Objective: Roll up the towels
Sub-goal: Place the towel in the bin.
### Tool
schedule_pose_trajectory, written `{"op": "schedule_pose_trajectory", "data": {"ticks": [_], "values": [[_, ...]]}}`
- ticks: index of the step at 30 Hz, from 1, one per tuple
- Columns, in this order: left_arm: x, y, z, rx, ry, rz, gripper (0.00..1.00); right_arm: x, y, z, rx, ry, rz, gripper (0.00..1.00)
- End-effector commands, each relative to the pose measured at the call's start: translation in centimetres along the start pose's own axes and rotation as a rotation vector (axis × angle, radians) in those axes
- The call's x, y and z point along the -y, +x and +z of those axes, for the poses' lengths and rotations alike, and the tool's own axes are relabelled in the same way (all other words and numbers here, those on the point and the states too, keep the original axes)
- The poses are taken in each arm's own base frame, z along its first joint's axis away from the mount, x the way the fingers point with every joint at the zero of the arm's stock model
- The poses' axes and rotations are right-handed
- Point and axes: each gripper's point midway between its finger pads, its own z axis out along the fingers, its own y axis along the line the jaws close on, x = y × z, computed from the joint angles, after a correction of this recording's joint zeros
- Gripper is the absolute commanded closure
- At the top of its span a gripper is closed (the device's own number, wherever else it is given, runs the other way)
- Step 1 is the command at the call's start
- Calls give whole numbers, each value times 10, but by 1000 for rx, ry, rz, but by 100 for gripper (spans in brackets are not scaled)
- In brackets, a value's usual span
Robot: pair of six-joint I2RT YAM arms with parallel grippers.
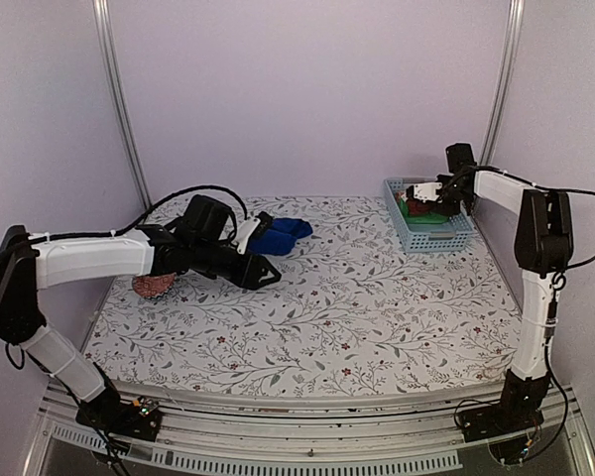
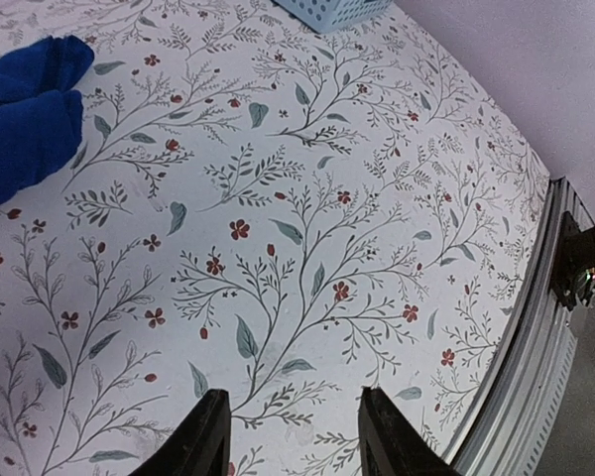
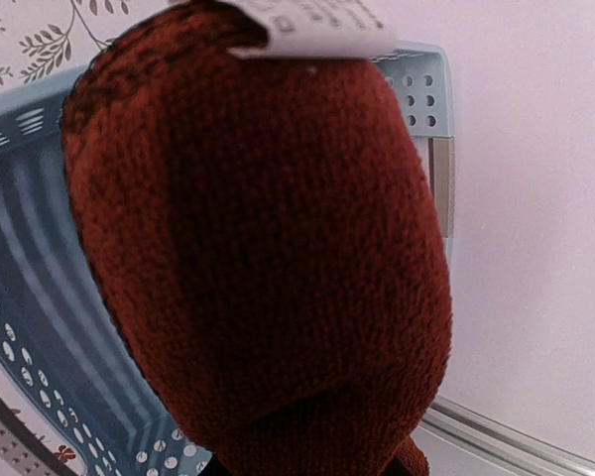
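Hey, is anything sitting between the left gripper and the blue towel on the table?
Nothing visible does. In the left wrist view the left gripper is open and empty, and only bare flowered tablecloth lies between it and the blue towel. The towel sits off to the side, not straight ahead of the gripper.

The left arm (image 1: 89,260), at the frame's left, and the right arm (image 1: 533,332), at its right, are built of white tube-shaped links joined by chunky black joints. Thin black cables (image 1: 213,187) loop off them. The black bases (image 1: 129,416) carry tiny lit dots. Two flat black fingers (image 2: 206,441) show at the bottom edge of the left wrist view.
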Motion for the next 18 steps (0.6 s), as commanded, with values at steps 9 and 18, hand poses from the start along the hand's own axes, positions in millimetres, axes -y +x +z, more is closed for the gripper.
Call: {"op": "schedule_pose_trajectory", "data": {"ticks": [9, 18], "values": [[2, 14, 8, -12, 10, -17, 54, -31, 5, 61, -10, -95, -34, 90], [-2, 25, 19, -52, 12, -35, 54, -34, 27, 129, -48, -32, -20, 91]]}}
